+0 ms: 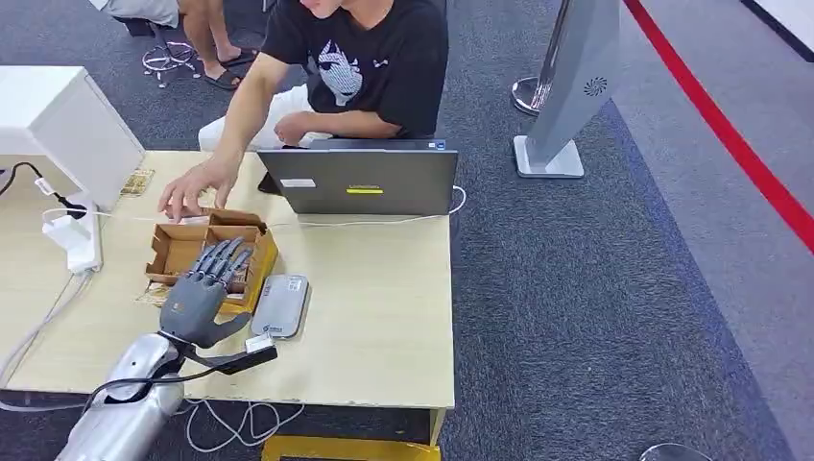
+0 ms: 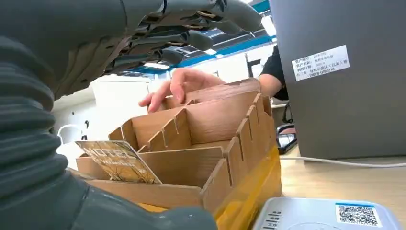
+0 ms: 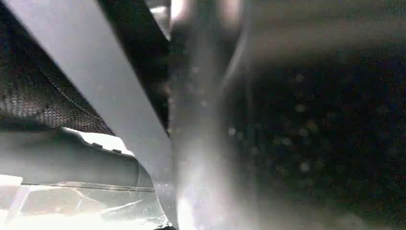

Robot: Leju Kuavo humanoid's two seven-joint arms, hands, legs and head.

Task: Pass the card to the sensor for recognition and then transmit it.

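Above the cardboard box (image 1: 204, 252), the left robot hand (image 1: 203, 294) hovers released (fingers spread); the card (image 2: 117, 162) lies just below.

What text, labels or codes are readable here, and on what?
No text reads clearly in any view.
White sticker on laptop lid: several printed lines, too small to read.
Card reader: QR code, no legible words.
Card in cardboard box: bold print, blurred.
Yellow label on the lid: unreadable.
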